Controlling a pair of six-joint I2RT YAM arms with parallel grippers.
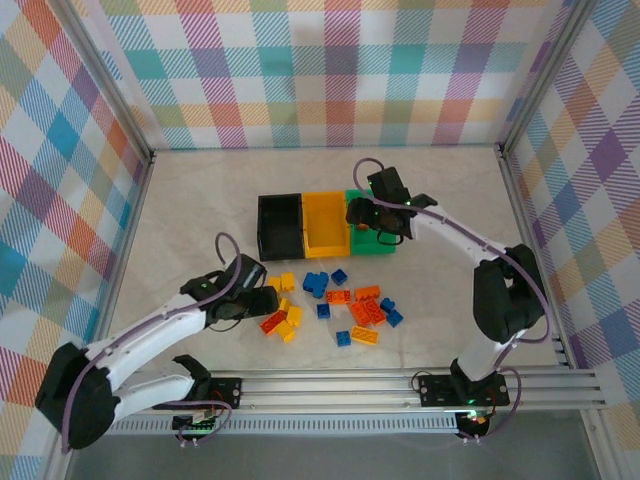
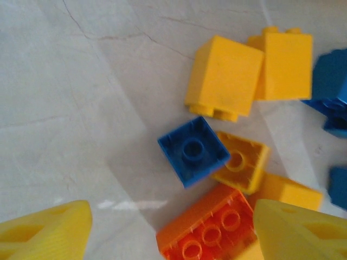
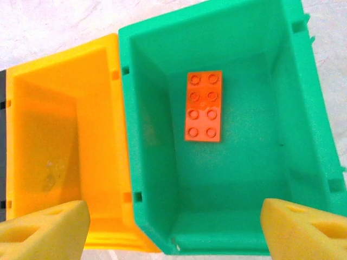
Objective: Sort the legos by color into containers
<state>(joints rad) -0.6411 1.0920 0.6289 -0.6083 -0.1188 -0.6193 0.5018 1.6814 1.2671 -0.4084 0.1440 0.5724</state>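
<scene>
Three bins stand in a row: black (image 1: 279, 226), yellow-orange (image 1: 326, 224) and green (image 1: 361, 243). My right gripper (image 1: 381, 222) hangs open over the green bin (image 3: 255, 179), where one orange-red lego (image 3: 204, 106) lies studs up. The yellow-orange bin (image 3: 59, 151) beside it looks bare. My left gripper (image 1: 258, 290) is open and low over the left end of the lego pile (image 1: 340, 305). Between its fingers (image 2: 295, 230) lies an overturned orange-red brick (image 2: 209, 227). Just beyond lie a blue brick (image 2: 193, 150) and several yellow bricks (image 2: 225, 76).
Loose yellow, blue and orange-red bricks spread over the table in front of the bins. The metal rail (image 1: 400, 385) runs along the near edge, and checkered walls close the back and both sides.
</scene>
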